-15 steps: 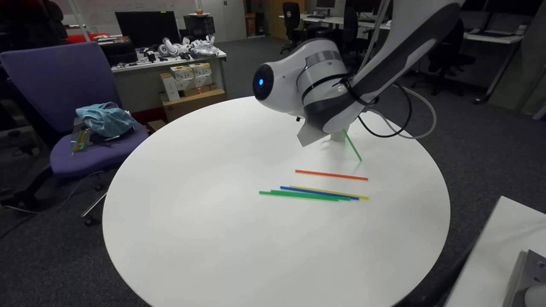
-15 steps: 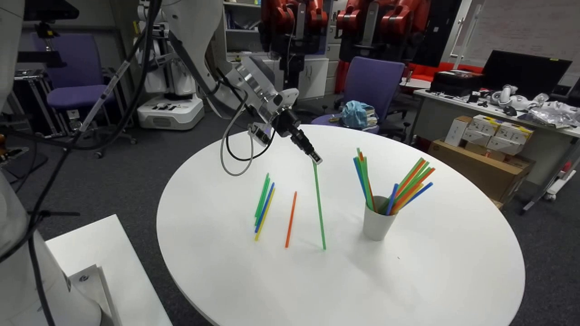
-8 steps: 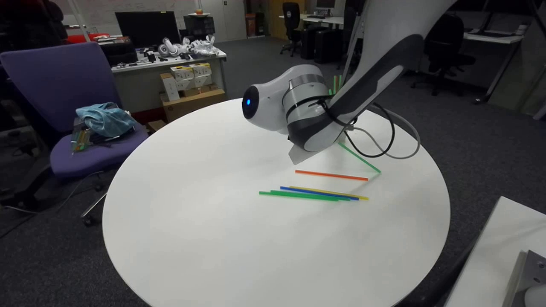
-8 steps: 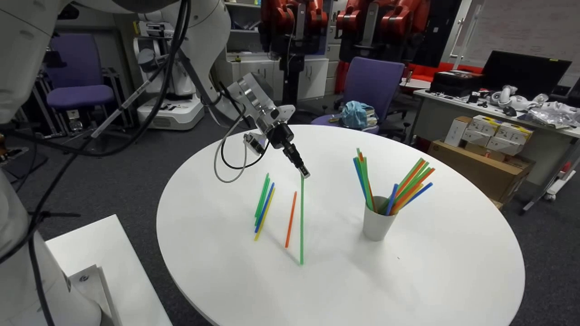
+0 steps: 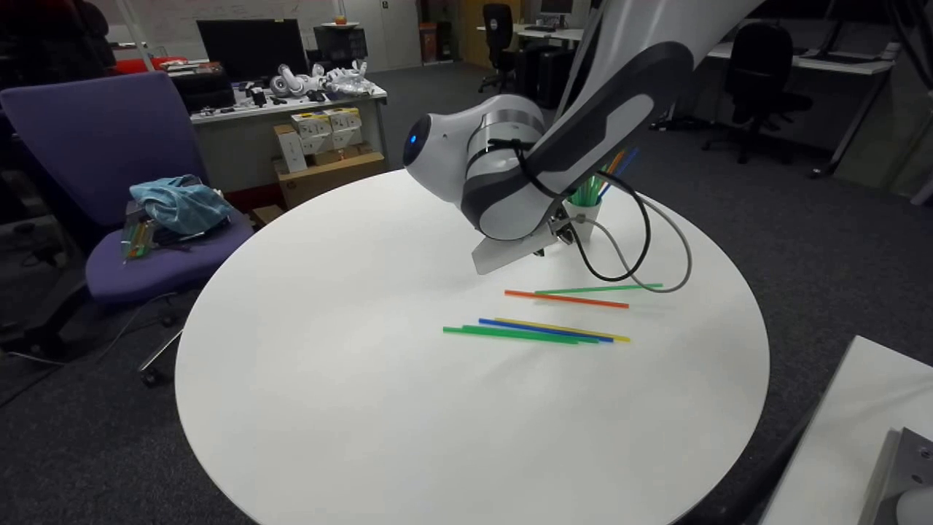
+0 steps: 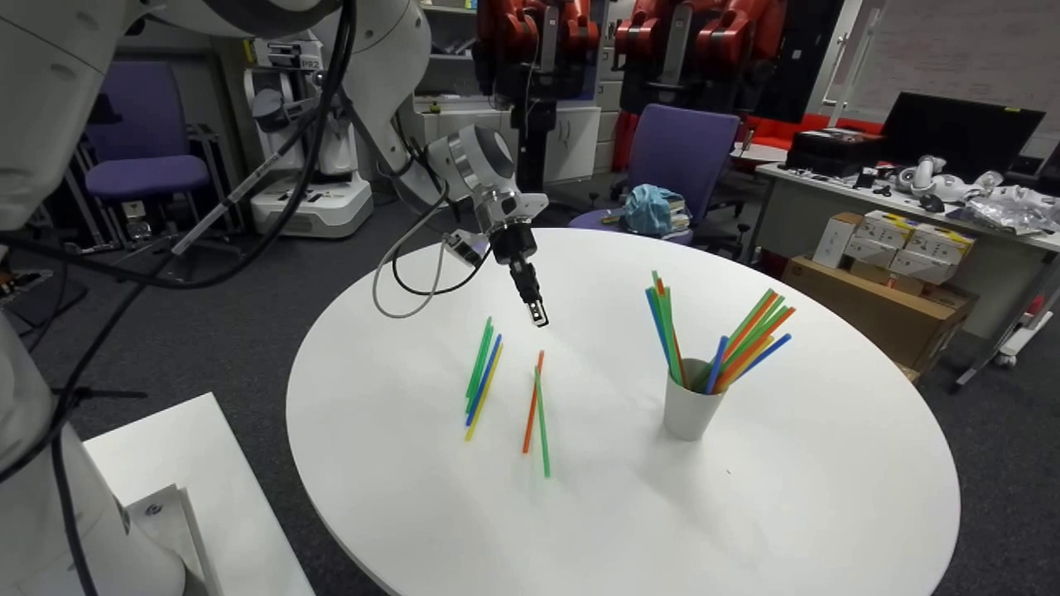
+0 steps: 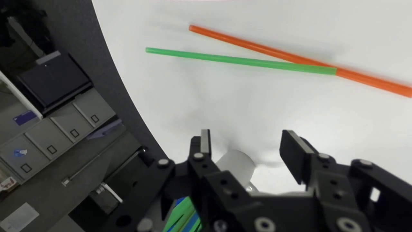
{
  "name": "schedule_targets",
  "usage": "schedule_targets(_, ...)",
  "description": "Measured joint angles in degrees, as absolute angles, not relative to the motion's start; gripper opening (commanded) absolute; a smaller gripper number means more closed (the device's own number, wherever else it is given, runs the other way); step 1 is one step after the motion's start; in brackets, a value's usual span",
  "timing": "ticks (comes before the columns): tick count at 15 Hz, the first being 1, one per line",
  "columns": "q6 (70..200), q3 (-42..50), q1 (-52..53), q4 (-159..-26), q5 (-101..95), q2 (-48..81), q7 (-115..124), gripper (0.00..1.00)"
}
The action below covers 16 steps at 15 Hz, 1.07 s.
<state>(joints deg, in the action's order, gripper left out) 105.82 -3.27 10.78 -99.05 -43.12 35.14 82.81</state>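
Fingers spread wide on your gripper [image 7: 247, 145], and in the wrist view the green straw [image 7: 241, 61] lies at twelve o'clock, overlapping the orange straw [image 7: 264, 49]! In an exterior view, the cup [image 6: 692, 412] stands at its four o'clock.

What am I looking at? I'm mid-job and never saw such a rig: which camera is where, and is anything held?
The machine is a white and black jointed robot arm ending in a black two-fingered claw. Two pictures come from cameras outside the robot; the wrist view is from the arm itself, the claw along its bottom.

On the round white table lie thin plastic straws: an orange straw, two green straws, a blue straw and a yellow straw. A white tapered cup stands there, holding a colourful bunch of straws.

The claw is open and empty. Another thin green straw overlaps the orange one in the wrist view; whether it touches the table I cannot tell.
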Motion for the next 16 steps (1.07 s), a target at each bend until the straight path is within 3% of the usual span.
schedule_targets(2, 106.04, -2.75, 10.34, -98.00, -40.34, 35.12, 82.06, 1.00)
schedule_targets(9, 112.83, 2.41, 8.09, -97.13, -27.83, 33.21, 84.33, 1.00)
schedule_targets(16, 115.13, 7.23, 8.31, -101.22, -26.22, 30.13, 103.01, 1.00)
